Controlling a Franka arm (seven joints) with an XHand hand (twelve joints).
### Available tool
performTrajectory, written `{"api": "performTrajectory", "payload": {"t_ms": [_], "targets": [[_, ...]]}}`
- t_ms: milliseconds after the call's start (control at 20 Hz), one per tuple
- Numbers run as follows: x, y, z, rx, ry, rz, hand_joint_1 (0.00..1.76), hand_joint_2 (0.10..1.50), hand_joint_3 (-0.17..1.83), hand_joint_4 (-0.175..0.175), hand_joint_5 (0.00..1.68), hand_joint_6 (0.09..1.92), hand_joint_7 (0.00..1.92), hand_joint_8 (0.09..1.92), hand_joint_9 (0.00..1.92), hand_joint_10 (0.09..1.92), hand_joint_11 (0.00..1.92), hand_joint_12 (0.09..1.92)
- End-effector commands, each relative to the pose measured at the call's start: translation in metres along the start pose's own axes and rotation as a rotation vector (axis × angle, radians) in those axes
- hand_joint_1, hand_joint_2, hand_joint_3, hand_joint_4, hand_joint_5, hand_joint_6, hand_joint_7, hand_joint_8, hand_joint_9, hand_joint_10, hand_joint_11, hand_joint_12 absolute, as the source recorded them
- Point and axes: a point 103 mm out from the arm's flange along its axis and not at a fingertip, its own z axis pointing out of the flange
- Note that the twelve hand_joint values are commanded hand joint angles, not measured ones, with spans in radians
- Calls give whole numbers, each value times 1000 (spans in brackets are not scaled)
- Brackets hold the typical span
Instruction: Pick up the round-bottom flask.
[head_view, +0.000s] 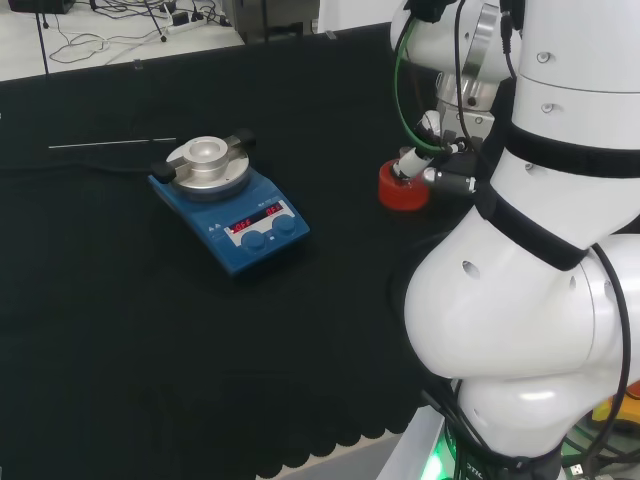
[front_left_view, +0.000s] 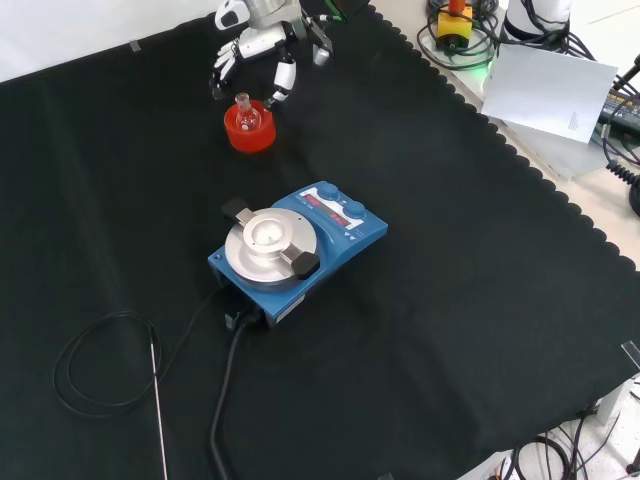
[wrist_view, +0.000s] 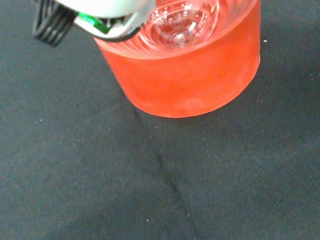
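Observation:
A small clear round-bottom flask (front_left_view: 244, 111) sits upright in a red ribbed ring stand (front_left_view: 250, 131) near the far edge of the cloth in the front view. The hand (front_left_view: 262, 45) hangs just behind and above it, open, with its fingers (front_left_view: 283, 78) spread to either side of the flask's neck and apart from the glass. In the head view the hand (head_view: 441, 150) is right over the red stand (head_view: 402, 189) and hides most of the flask. The wrist view looks closely at the stand (wrist_view: 190, 75) with the flask's glass bulb (wrist_view: 182, 22) resting in it.
A blue hotplate stirrer (front_left_view: 297, 250) with a round metal top stands mid-cloth, and its black cable (front_left_view: 110, 370) loops toward the near left in the front view. A thin metal rod (front_left_view: 157, 410) lies beside the cable. The arm's white links (head_view: 540, 250) stand at the head view's right.

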Motion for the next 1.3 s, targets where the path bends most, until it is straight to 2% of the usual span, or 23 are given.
{"api": "performTrajectory", "payload": {"t_ms": [50,200,300,500,650,900,1300], "targets": [[2,4,4,-28,2,12,958,604,610,-39,561,87,184,693,408,706,171,1404],[5,5,3,-74,9,15,968,598,627,-38,598,108,188,692,424,701,198,1395],[7,6,3,-83,8,16,972,593,646,-38,637,150,198,689,443,689,218,1384],[6,6,5,-91,3,20,976,591,670,-42,619,461,218,683,471,664,237,1376],[4,6,6,-96,1,24,978,595,675,-42,613,613,230,688,481,666,248,1376],[4,7,5,-105,5,30,977,603,680,-45,657,707,245,695,495,668,270,1371],[4,11,6,-107,9,34,964,623,687,-52,710,753,259,700,519,672,288,1373]]}}
